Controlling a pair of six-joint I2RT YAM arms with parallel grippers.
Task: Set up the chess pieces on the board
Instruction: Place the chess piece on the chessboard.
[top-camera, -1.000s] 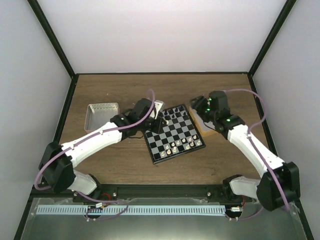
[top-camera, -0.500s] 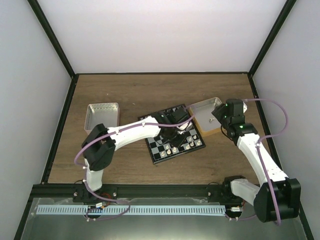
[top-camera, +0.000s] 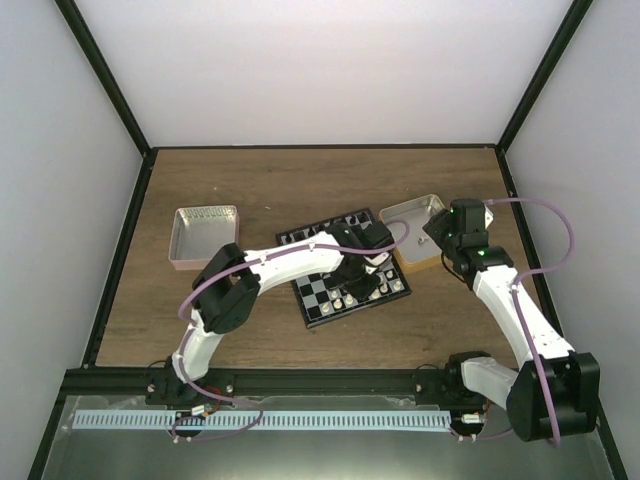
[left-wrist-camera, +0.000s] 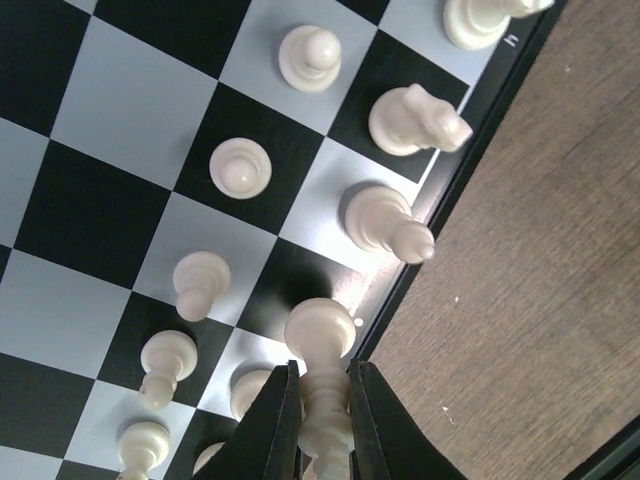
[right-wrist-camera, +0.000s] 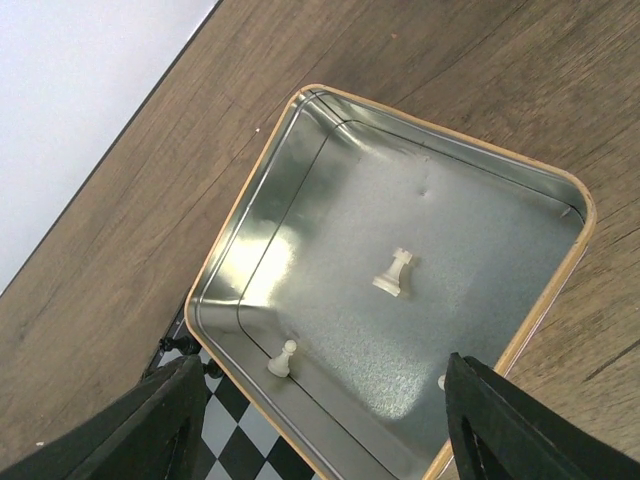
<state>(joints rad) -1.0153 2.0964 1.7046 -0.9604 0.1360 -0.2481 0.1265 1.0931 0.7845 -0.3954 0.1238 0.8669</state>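
The board (top-camera: 318, 303) lies mid-table, with black chessmen on its far rows. In the left wrist view several cream-white chess pieces stand on the two rows of the board (left-wrist-camera: 90, 100) along its near edge, among them a knight (left-wrist-camera: 415, 118) and a bishop (left-wrist-camera: 385, 222). My left gripper (left-wrist-camera: 321, 385), seen from the top (top-camera: 365, 262), is shut on a white piece (left-wrist-camera: 320, 330), held just above a black edge square. My right gripper (right-wrist-camera: 330, 440) is open and empty above the orange-tan tray (right-wrist-camera: 240, 210), which holds a lying white rook (right-wrist-camera: 393, 272) and a pawn (right-wrist-camera: 281, 357).
The orange-tan tray (top-camera: 415, 232) touches the board's right side. A pink tray (top-camera: 205, 235) sits at the left. Bare wood (left-wrist-camera: 540, 250) runs along the board's border. A third white piece peeks out beside my right finger (right-wrist-camera: 500, 425).
My left gripper has moved right across the board with the white piece in it. My right arm has moved right and a little down over the orange-tan tray.
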